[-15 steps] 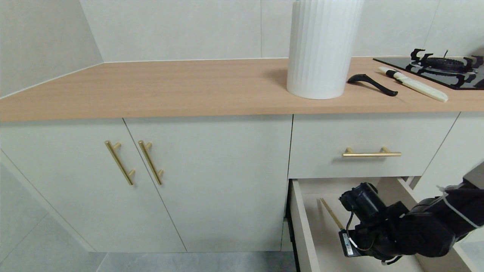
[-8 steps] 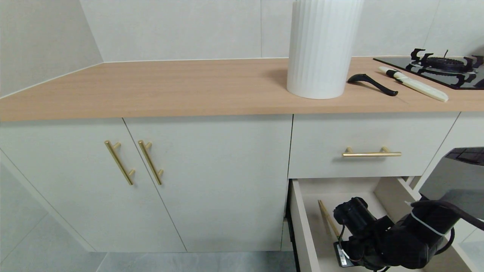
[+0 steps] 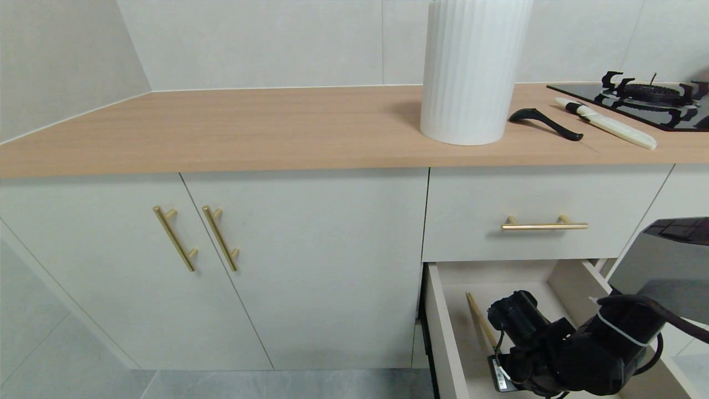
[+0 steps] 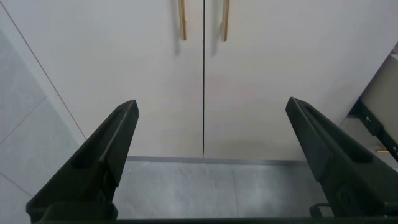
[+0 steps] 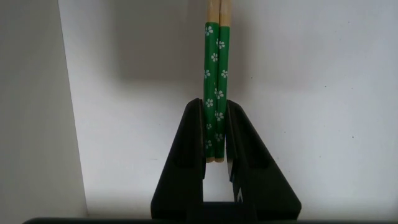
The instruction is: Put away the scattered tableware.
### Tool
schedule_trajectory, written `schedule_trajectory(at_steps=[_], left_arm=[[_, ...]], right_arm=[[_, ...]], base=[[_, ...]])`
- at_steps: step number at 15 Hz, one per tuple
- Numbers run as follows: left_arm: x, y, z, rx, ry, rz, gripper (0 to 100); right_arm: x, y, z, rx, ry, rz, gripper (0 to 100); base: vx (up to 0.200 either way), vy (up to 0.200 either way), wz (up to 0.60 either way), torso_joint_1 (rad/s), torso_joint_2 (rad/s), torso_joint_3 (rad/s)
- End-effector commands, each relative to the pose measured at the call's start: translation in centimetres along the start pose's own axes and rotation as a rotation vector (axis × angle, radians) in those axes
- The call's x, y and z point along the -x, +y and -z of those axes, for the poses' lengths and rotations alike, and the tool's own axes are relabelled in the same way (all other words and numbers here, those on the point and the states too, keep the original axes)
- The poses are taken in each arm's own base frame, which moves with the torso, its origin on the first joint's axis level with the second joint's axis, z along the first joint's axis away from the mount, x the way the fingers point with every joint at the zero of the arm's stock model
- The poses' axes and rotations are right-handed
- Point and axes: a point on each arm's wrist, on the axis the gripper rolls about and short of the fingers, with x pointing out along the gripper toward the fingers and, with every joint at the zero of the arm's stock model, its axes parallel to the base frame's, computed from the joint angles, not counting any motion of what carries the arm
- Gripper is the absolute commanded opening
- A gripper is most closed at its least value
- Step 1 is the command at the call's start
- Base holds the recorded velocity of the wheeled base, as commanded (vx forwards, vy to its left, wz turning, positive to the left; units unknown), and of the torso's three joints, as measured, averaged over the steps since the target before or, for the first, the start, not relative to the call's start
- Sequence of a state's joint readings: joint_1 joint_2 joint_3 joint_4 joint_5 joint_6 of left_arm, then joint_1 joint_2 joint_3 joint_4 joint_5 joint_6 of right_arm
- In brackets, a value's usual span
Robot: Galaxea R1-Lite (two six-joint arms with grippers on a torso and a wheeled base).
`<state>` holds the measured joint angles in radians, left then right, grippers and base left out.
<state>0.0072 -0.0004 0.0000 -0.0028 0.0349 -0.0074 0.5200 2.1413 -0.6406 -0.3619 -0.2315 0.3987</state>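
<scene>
A pair of wooden chopsticks with green flowered ends is held between the fingers of my right gripper, which is shut on them close to their green tips. In the head view the chopsticks slant over the floor of the open lower drawer, and my right wrist sits low inside it. On the counter lie a black-handled utensil and a white knife. My left gripper is open with nothing in it, facing the closed cabinet doors.
A tall white ribbed container stands on the wooden counter, left of the utensils. A black gas hob is at the far right. The upper drawer with a gold handle is closed above the open one.
My right arm has gone lower into the drawer, carrying the chopsticks down with it. Over the last half second it has barely moved.
</scene>
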Motion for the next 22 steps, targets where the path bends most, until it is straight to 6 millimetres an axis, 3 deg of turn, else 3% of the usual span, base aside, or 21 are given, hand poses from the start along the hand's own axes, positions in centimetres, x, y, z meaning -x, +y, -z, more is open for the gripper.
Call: schedule_trajectory(at_steps=[1,4,5,10,14,17,19,22], left_arm=[[0.0,0.0,0.0,0.0,0.0,-0.001,100],[0.0,0.0,0.0,0.0,0.0,-0.001,100],[0.0,0.0,0.0,0.0,0.0,-0.001,100],[0.0,0.0,0.0,0.0,0.0,-0.001,100],[0.0,0.0,0.0,0.0,0.0,-0.001,100],[0.0,0.0,0.0,0.0,0.0,-0.001,100],[0.0,0.0,0.0,0.0,0.0,-0.001,100],[0.0,0.0,0.0,0.0,0.0,-0.001,100]], right_arm=[[0.1,0.0,-0.1,0.0,-0.005,-0.003,0],[0.2,0.0,-0.1,0.0,-0.007,-0.002,0],[0.2,0.0,-0.1,-0.001,-0.008,-0.002,100],[0.9,0.0,-0.4,-0.006,-0.029,-0.013,100],[4.9,-0.8,-1.6,-0.018,-0.095,-0.043,100],[10.8,-2.4,-3.3,-0.044,-0.088,-0.034,100],[16.7,-4.3,-4.5,-0.084,-0.079,-0.116,100],[24.3,-7.3,-4.0,-0.108,-0.091,-0.212,100]], base=[[0.0,0.0,0.0,0.0,0.0,0.0],[0.0,0.0,0.0,0.0,0.0,0.0],[0.0,0.0,0.0,0.0,0.0,0.0],[0.0,0.0,0.0,0.0,0.0,0.0],[0.0,0.0,0.0,0.0,0.0,0.0],[0.0,0.0,0.0,0.0,0.0,0.0],[0.0,0.0,0.0,0.0,0.0,0.0],[0.0,0.0,0.0,0.0,0.0,0.0]])
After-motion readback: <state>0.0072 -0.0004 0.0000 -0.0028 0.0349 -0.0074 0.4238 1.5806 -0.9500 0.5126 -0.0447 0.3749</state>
